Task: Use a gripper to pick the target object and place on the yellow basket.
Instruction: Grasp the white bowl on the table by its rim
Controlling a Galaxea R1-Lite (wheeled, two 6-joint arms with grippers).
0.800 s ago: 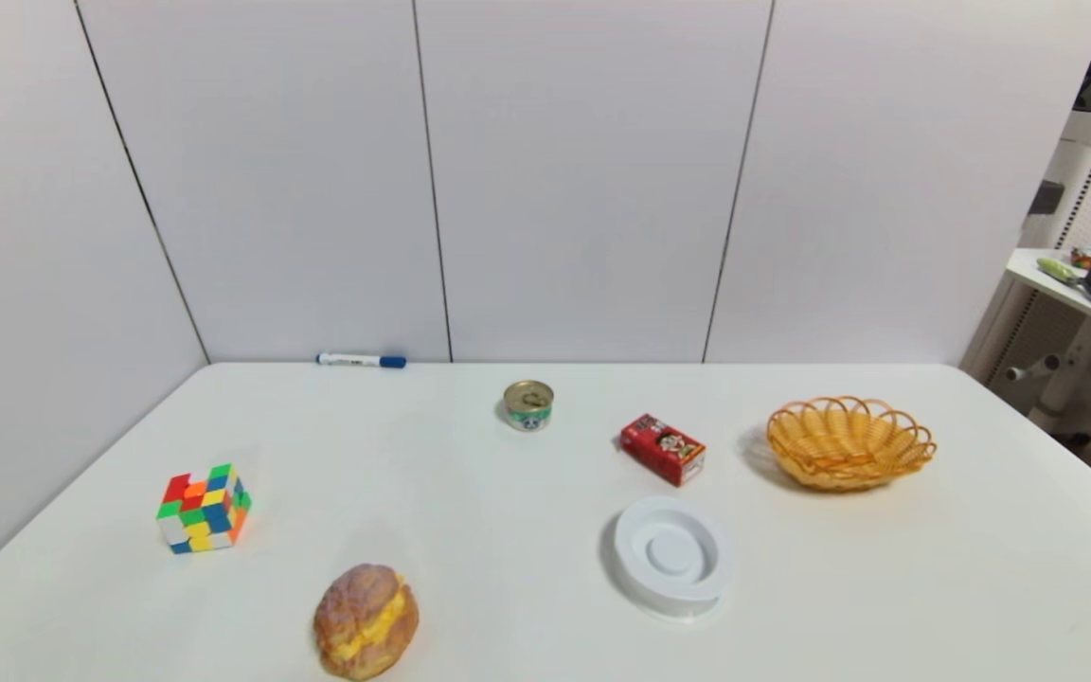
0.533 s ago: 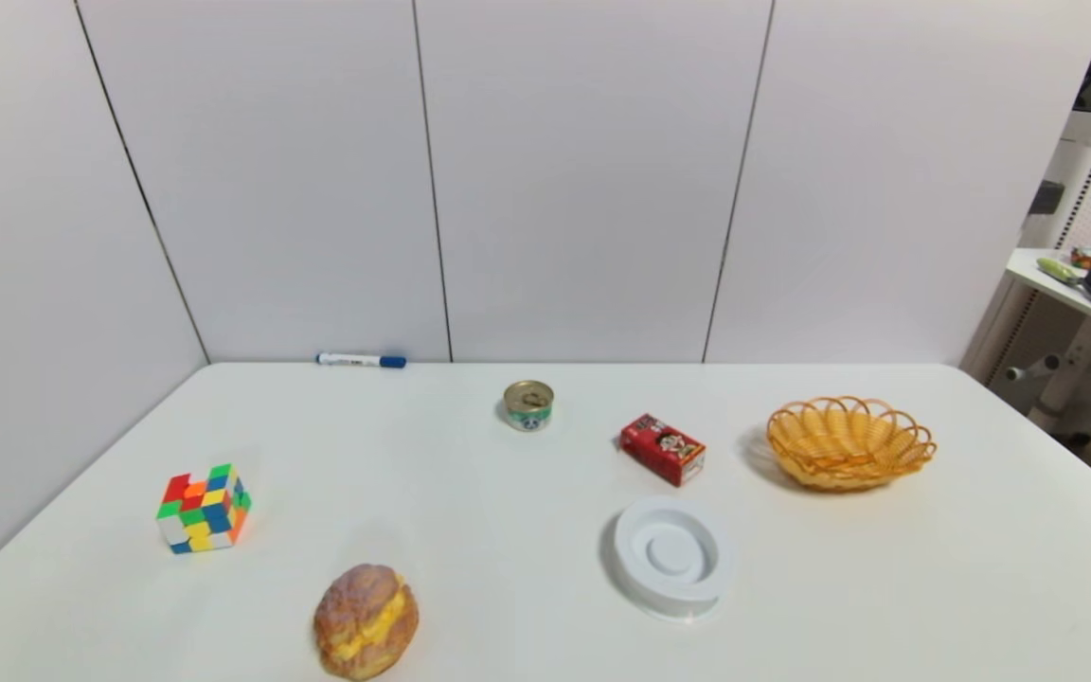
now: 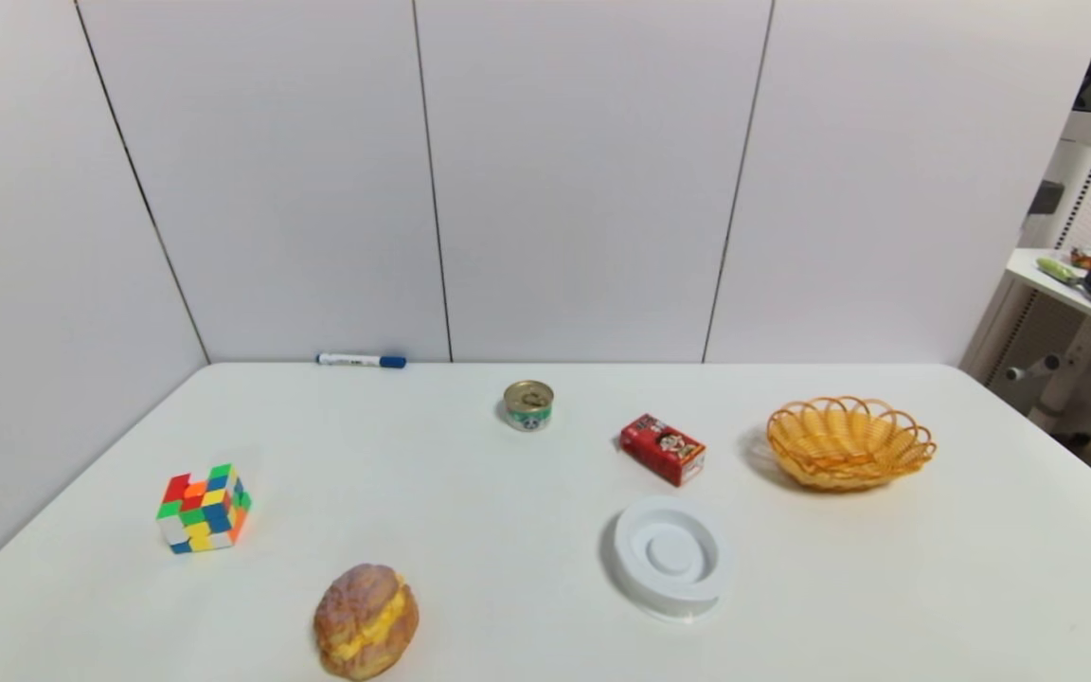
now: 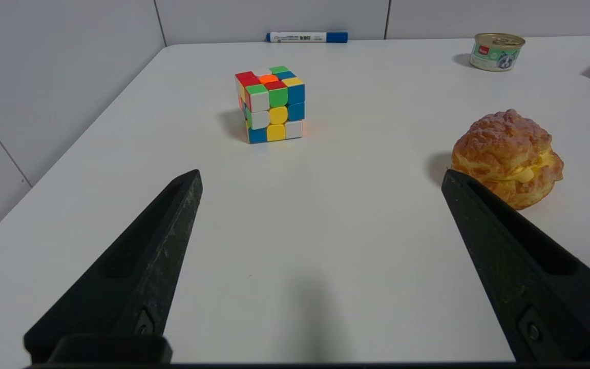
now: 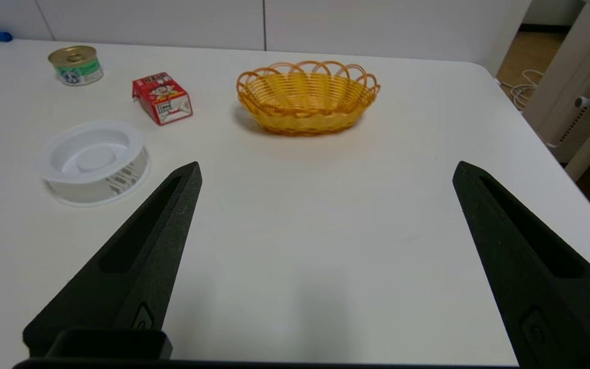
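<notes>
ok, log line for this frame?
stage: pre-grasp | left claw: open, idle | right claw: open, empty | white disc: on table | yellow basket: empty

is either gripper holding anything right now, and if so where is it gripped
Nothing is held. The left gripper and right gripper are both open above bare table; the flat round white plastic disc lies untouched on the table.

Target object [image 3: 670, 557]: smooth white plastic, matt. Yellow basket [image 3: 849, 443]: woven wicker, slightly glossy; can [image 3: 528, 404]: metal with shiny lid and paper label. Bench [image 3: 508, 493]: smooth matt white; cube [image 3: 204, 508]: glossy plastic.
</notes>
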